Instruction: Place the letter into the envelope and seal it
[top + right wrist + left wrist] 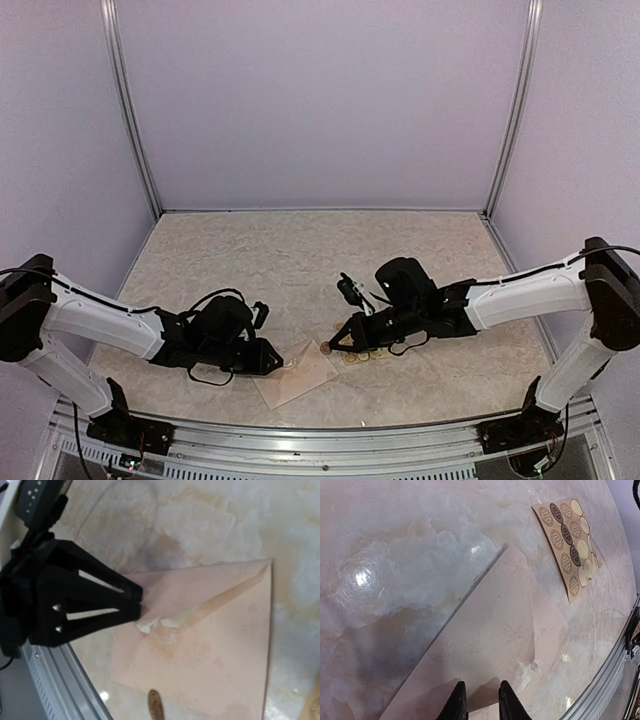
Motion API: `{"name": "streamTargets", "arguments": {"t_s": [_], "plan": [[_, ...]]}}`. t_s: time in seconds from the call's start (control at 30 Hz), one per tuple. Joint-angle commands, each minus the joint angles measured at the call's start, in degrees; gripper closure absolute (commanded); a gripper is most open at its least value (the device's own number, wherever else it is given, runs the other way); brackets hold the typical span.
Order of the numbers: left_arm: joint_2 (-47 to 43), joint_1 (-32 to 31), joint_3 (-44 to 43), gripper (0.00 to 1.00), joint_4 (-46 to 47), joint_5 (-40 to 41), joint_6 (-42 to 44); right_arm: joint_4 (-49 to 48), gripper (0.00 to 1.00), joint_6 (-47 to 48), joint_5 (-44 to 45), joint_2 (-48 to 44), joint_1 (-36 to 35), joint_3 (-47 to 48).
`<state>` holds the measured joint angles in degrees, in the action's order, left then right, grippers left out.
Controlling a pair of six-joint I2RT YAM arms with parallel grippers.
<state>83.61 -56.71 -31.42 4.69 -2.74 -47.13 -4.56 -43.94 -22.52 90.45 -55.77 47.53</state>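
Cream envelope (210, 645), one, sticker card (567, 540), one, separate brown sticker (155, 705), one

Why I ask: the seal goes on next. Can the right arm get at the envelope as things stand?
Probably yes. The right gripper hangs shut beside the envelope, whose face lies mostly bare in the right wrist view. The left gripper sits at one edge only, so it may crowd that side.

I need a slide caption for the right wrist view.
Left black pincer touching the edge of a cream-beige paper envelope.
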Motion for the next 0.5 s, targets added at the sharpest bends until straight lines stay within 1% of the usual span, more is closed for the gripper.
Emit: {"name": "streamTargets", "arguments": {"t_s": [0.0,0.2,0.47], "plan": [[2.6,-0.9,0.3,0.8,2.4,0.8,-0.2,-2.9,1.0,-1.3,-1.7,2.9,-1.5,2.7],[5.4,-1.0,0.7,0.81,2.2,1.9,0.0,-3.8,1.0,-1.7,-3.4,7.8,-2.7,5.5],[5.4,-1.4,1.2,0.83,0.2,2.6,-0.1,-5.0,1.0,-2.3,-5.8,14.4,-3.6,9.5]]}}
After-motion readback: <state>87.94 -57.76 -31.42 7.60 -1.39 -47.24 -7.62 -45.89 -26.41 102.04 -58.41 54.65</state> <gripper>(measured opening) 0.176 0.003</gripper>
